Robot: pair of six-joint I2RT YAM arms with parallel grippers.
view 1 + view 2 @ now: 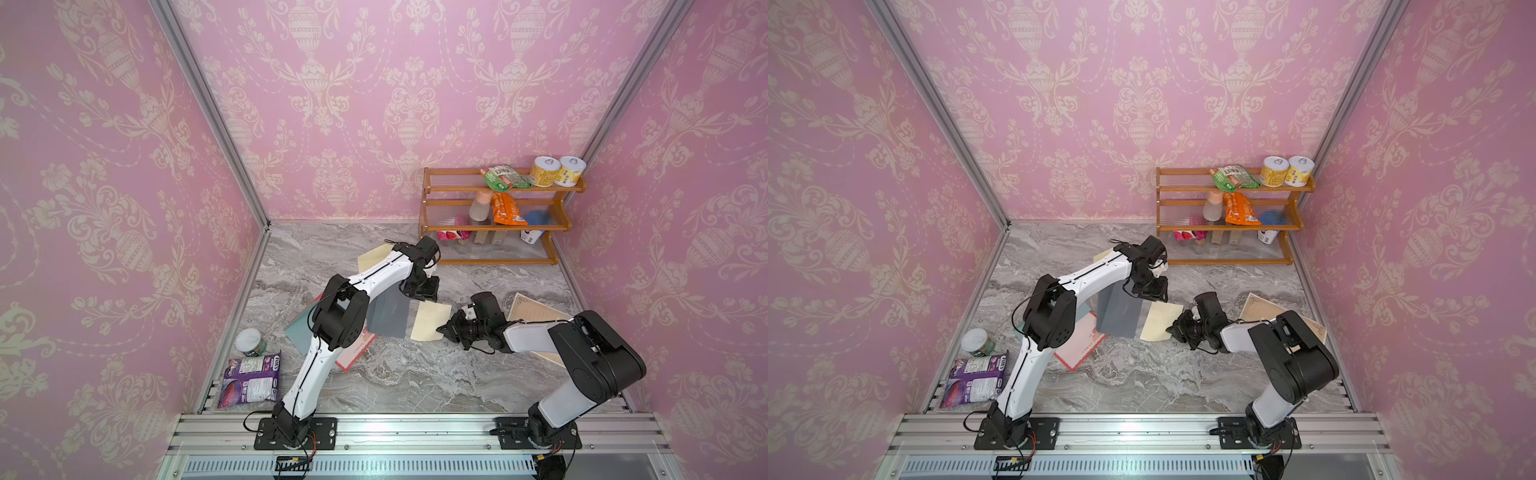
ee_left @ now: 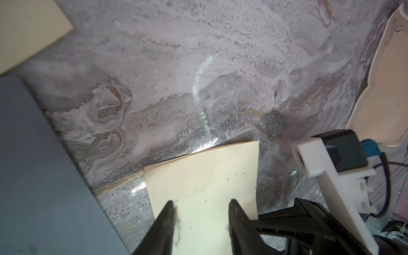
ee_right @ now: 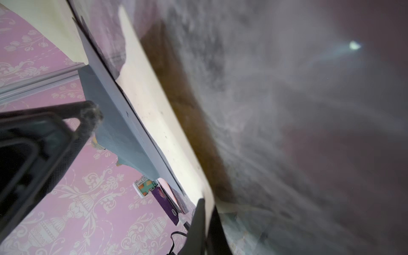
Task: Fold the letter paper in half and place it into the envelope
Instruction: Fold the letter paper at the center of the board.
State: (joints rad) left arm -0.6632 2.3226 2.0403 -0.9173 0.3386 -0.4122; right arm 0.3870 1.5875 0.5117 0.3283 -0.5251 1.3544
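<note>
Two grippers were seen low over the marble tabletop, mid-scene. The folded cream letter paper was laid flat at centre, w/ its left edge met by the right edge of the grey envelope. In the right wrist view the envelope's upper layer was lifted & the paper looked slipped just under it; how far in couldn't be told. The paper's near-right corner was pinched by the right gripper, its jaws clamped tight on the sheet. The left gripper was held above the paper's far edge, jaws parted, nothing gripped. A decorated sheet was partly covered by the right arm. A can & a purple pouch were left at the near left, and a wooden shelf was stood at the far right.
</note>
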